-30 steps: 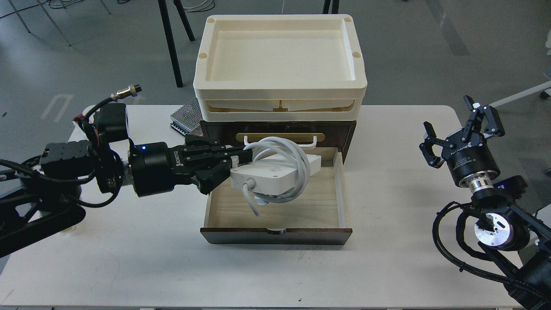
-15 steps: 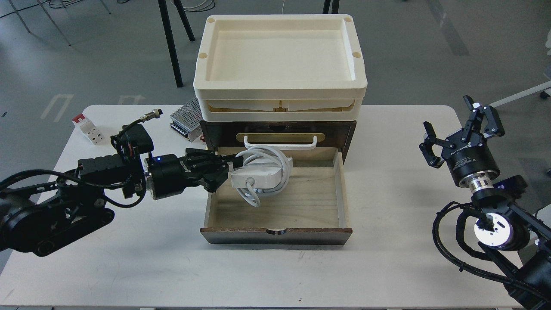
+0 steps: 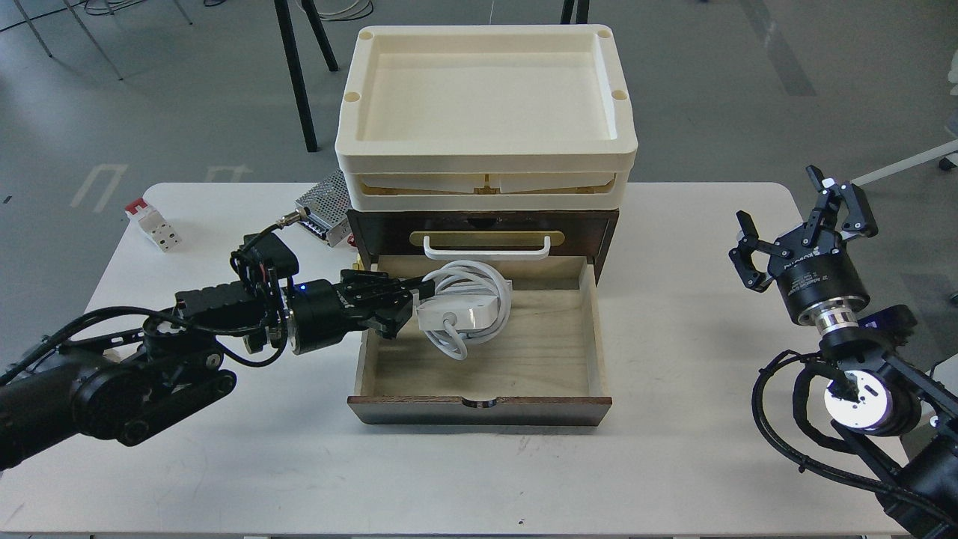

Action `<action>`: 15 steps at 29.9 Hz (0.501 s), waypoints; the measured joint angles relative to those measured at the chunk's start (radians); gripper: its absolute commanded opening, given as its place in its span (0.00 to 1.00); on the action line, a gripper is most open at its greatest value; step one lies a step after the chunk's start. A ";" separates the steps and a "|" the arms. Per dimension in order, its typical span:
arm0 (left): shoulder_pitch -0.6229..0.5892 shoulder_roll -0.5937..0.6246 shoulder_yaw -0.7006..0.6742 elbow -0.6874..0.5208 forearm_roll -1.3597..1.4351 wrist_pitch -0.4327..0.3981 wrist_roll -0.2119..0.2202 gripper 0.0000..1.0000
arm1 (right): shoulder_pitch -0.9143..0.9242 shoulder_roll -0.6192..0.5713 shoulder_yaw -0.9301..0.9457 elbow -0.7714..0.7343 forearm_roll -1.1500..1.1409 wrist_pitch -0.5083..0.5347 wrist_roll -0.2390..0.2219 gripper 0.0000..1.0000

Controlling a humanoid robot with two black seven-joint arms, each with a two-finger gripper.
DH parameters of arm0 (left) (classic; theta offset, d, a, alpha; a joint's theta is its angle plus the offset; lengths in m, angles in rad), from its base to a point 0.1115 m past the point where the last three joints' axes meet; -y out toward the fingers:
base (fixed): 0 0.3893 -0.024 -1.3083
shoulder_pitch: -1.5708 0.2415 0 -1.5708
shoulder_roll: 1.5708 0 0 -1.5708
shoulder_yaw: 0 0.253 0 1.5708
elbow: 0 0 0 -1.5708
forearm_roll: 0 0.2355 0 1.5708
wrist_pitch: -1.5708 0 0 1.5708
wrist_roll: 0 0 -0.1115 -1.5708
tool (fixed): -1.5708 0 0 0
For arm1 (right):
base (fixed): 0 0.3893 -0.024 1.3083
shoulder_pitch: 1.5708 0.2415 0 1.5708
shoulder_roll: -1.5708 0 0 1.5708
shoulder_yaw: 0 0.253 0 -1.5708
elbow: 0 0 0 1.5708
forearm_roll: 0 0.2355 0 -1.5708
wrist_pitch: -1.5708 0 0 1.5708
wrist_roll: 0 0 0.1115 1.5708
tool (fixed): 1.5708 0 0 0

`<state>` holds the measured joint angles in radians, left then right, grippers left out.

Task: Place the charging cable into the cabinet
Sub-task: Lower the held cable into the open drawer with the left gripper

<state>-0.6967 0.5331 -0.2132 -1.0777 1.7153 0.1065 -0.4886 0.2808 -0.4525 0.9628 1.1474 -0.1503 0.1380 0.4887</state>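
Our left gripper (image 3: pixel 408 305) reaches across the left wall of the open drawer (image 3: pixel 555 352), its fingers closed onto the left side of the charging cable (image 3: pixel 464 311), which is at the drawer's rear left part; we cannot tell whether the adapter rests on the drawer floor or hangs above it. From there we go by size. Grey floor (image 3: pixel 748 90) surrounds us, with dark furniture legs (image 3: pixel 296 67) standing at the back. On it stands the white table (image 3: pixel 299 464), rounded at its corners, its front half bare. At the middle of the table sits the dark-brown cabinet (image 3: pixel 606 232), brass plate and white bar handle (image 3: pixel 486 243) on its front, the pale-wood drawer pulled out toward us. Cream plastic trays (image 3: pixel 486 161) are stacked on top of the cabinet. Our right gripper (image 3: pixel 801 224) is raised above the table's right edge, well apart from the cabinet, fingers spread and holding nothing. A perforated metal box (image 3: pixel 323 206) lies just behind the cabinet's left corner, and a small white-and-red block (image 3: pixel 152 223) sits near the far left corner.
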 measured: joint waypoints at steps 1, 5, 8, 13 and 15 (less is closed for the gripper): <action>0.004 -0.003 0.000 0.004 0.001 0.001 0.000 0.06 | 0.000 0.000 0.000 0.000 0.000 0.000 0.000 0.99; 0.016 -0.016 0.002 0.010 0.001 0.003 0.000 0.15 | 0.000 0.000 -0.001 0.000 0.000 0.000 0.000 0.99; 0.017 -0.020 0.026 0.011 0.001 0.004 0.000 0.25 | 0.000 0.000 -0.001 0.000 0.000 0.000 0.000 0.99; 0.017 -0.036 0.044 0.013 0.000 0.004 0.000 0.52 | 0.000 0.000 -0.001 0.000 0.000 0.000 0.000 0.99; 0.017 -0.043 0.045 0.016 -0.001 0.003 0.000 0.56 | 0.000 0.000 0.000 0.000 0.000 0.000 0.000 0.99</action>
<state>-0.6795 0.4899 -0.1685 -1.0621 1.7140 0.1095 -0.4888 0.2808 -0.4521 0.9627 1.1474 -0.1503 0.1381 0.4887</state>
